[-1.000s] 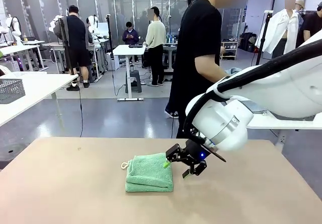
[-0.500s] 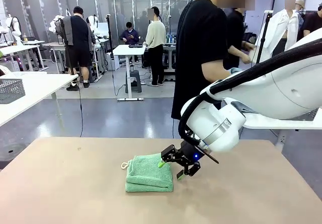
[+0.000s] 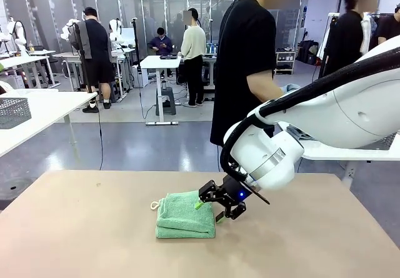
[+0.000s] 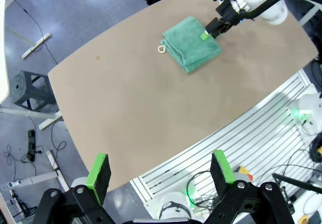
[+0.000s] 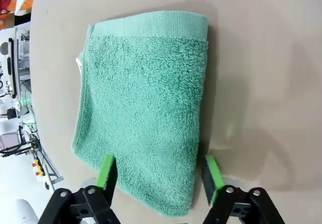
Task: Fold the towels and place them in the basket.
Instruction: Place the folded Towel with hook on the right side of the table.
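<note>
Mint terry towel (image 5: 146, 108), folded on bench (image 5: 261, 83): likely soft, light, floppy; take thick folded edge. My right jaws straddle it, spread.

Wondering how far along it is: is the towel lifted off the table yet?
No, the towel lies flat on the table, the right gripper at its edge.

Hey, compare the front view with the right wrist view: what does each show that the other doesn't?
Front view: a person in black standing at the far side of the table, and a dark grey mesh basket on a neighbouring table. Right wrist view: the towel up close, with its terry pile and flat woven band, and the green pads apart astride its near end. Both: the folded mint-green towel on the tan table, with the right gripper at it.
</note>
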You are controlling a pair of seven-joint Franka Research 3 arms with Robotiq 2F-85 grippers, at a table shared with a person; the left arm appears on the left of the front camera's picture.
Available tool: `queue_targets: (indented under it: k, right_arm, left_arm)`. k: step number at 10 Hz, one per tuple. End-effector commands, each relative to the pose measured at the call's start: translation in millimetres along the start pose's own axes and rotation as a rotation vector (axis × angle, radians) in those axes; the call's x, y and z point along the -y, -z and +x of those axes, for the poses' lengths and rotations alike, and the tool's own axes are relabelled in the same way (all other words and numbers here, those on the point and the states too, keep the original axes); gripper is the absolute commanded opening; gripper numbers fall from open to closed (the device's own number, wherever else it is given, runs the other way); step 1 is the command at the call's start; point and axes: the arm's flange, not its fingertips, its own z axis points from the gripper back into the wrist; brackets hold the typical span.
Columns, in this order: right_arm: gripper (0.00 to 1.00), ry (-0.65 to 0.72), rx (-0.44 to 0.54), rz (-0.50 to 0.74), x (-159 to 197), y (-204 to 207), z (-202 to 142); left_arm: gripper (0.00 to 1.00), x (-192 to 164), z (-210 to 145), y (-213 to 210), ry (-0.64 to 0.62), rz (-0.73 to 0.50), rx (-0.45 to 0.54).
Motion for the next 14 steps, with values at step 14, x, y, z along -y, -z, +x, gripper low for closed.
queue_targets:
  k: [14]
  right_arm:
    - [0.00,-0.003,0.001,0.000,-2.4,5.1,0.4]
  left_arm:
    - [1.00,-0.1,-2.5,1.4,0.003,-0.003,-0.001]
